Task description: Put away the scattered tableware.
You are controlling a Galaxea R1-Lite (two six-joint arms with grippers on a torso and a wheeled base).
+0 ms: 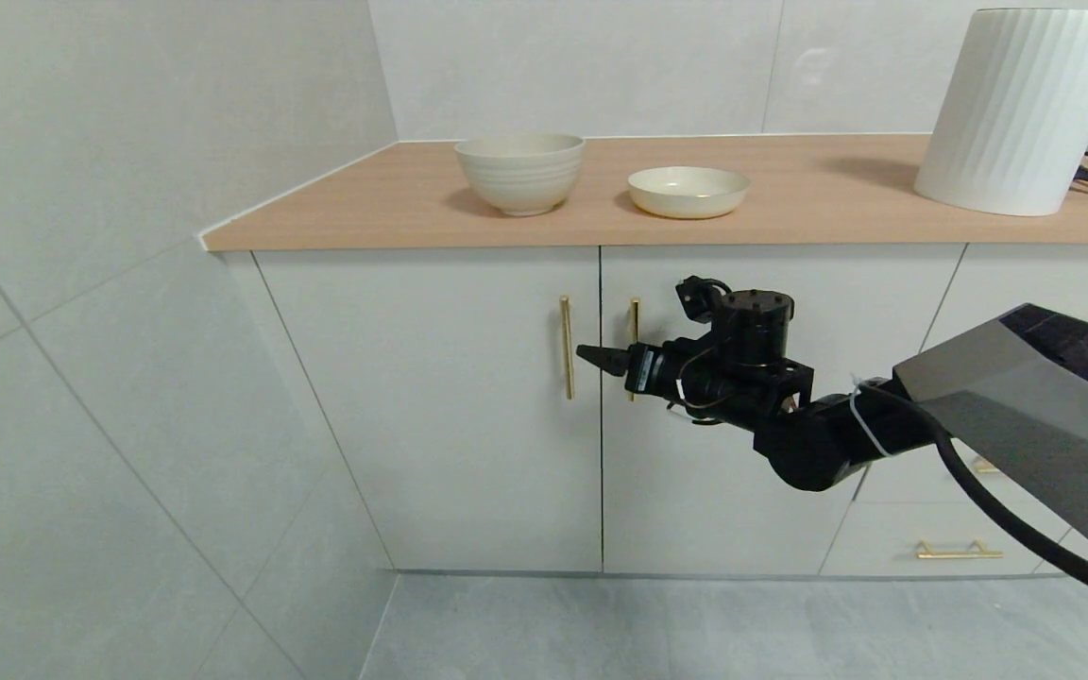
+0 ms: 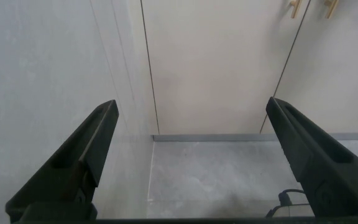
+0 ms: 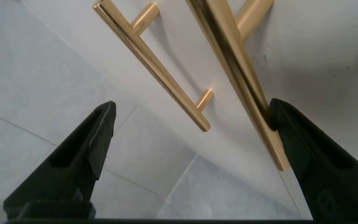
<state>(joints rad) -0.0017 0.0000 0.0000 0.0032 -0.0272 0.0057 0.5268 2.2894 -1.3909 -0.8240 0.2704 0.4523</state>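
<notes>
The right gripper (image 1: 603, 359) holds its fingers (image 3: 92, 155) open, and the door handle (image 3: 229, 56) lies against one finger rather than centred between them, so closing may slip off.

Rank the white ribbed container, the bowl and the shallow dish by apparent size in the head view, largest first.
1. white ribbed container, by far the largest.
2. bowl, deeper.
3. shallow dish, nearly as wide as the bowl but much flatter.
</notes>
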